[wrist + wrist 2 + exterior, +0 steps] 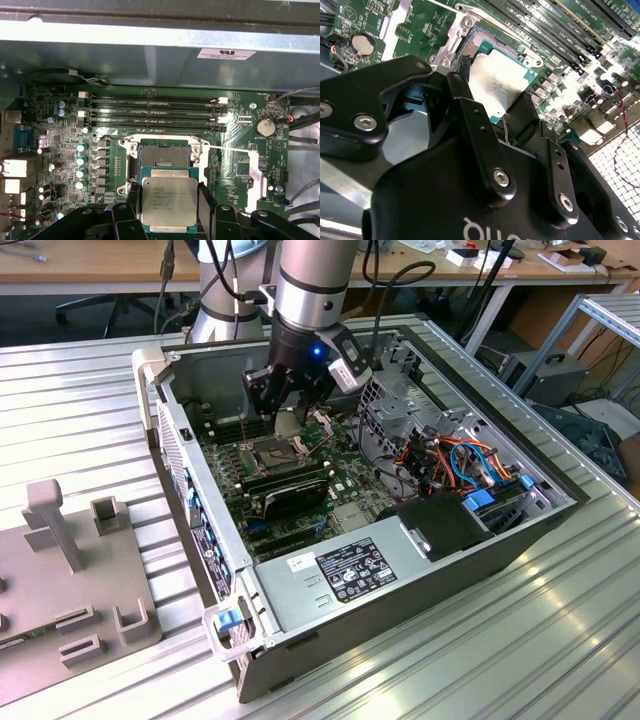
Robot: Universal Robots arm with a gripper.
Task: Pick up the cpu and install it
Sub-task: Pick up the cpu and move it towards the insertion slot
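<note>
Step in hand: installation. The pincer [168, 212] is clamped on two opposite edges of the cpu [167, 200], carrying it flat, close over the open socket [165, 156] of the motherboard [235, 165]. Seating likely calls for square alignment with the socket.

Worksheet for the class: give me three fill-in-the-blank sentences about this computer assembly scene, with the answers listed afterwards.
The tool is shut on the silver ____. The socket near the tool is ____. Beside the socket run ____ long black memory slots. Missing words: cpu, empty, four.
</note>
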